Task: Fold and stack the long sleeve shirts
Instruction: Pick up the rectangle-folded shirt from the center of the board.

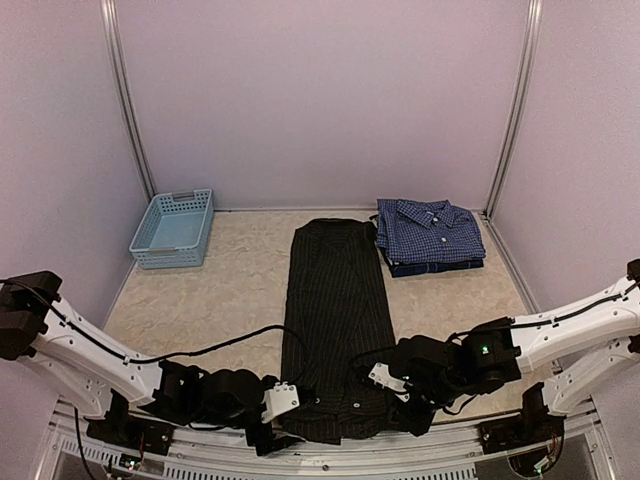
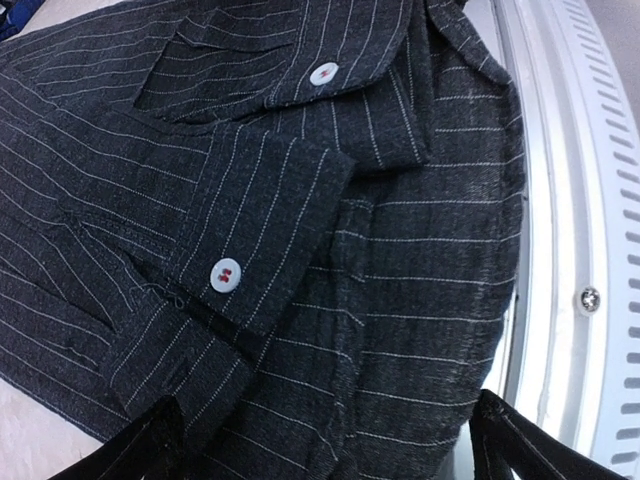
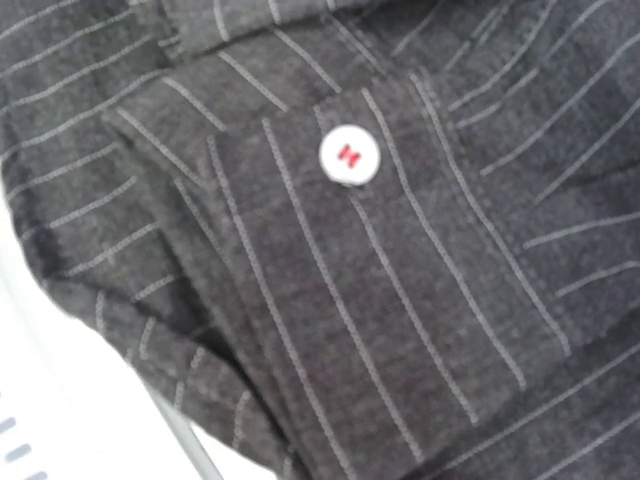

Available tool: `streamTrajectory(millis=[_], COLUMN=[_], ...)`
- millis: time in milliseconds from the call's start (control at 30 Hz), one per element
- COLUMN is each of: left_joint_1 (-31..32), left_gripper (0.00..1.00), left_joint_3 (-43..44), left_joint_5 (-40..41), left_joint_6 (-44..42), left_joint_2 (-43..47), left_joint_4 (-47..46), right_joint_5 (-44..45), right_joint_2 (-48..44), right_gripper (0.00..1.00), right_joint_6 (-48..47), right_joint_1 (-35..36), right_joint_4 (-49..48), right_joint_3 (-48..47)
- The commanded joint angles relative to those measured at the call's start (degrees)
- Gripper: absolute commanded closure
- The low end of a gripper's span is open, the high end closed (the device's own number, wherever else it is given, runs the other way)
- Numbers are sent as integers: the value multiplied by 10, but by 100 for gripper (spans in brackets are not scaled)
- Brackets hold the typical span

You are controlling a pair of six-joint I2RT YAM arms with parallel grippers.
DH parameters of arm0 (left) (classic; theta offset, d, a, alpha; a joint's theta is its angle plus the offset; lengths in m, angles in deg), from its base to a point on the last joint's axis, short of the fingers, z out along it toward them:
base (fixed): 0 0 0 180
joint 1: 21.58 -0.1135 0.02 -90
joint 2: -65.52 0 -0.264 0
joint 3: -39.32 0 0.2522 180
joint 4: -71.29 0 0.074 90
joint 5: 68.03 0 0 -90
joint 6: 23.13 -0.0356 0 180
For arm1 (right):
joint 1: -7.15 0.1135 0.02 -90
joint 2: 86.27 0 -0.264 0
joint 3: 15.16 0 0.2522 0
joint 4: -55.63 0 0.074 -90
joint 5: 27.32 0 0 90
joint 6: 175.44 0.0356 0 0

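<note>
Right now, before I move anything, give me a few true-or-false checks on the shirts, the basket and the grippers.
1. The blue shirt lies folded at the table's far right. True.
2. The black shirt is stacked on the blue one. False: it lies stretched out on the table beside it.
3. The basket holds a shirt. False: no shirt shows in it.
4. The left gripper and right gripper are both at the black shirt's near end. True.
5. The left gripper is shut. False: its fingers stand wide apart.
</note>
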Motion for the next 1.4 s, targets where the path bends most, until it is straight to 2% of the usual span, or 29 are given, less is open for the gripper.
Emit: streamTrajectory(millis=[0,167,300,533,600,633,867,1067,1200,1367], left_joint_1=[4,4,-4,-19,-19,-19,-7,-33,-77,-152], left_gripper=[9,18,32,73,95,100,100,100,100,100], left_joint_3=[24,27,23,28,33,36,72,86,92,100], left_joint_5=[21,18,5,-34,-38,-41,-120,-221,-269,-320], left_joint_6=[-37,-38,-37,-34,-32,-29,1,38,56,77], left_joint_2=[-34,-41,-36,-34,-32,-30,-15,35,73,88], left_joint_4=[-13,-16,-17,-10,-1,4,67,103,104,90], right_joint_5=[-17,-14,-11,-13,-21,-27,-87,-85,-87,-91], right_joint_2=[-7,-11,-24,-34,-35,-35,-50,-75,-81,-67], right_gripper=[100,100,100,100,100,100,100,100,100,100], right_joint_6=[15,18,20,21,24,26,63,83,68,22], right_joint_1=[6,6,4,-3,-3,-2,-2,-8,-55,-156], right_joint_4=[0,0,-3,-5,-8,-12,-19,54,96,132], right_joint_3=[19,21,24,24,24,23,21,-26,-63,-116])
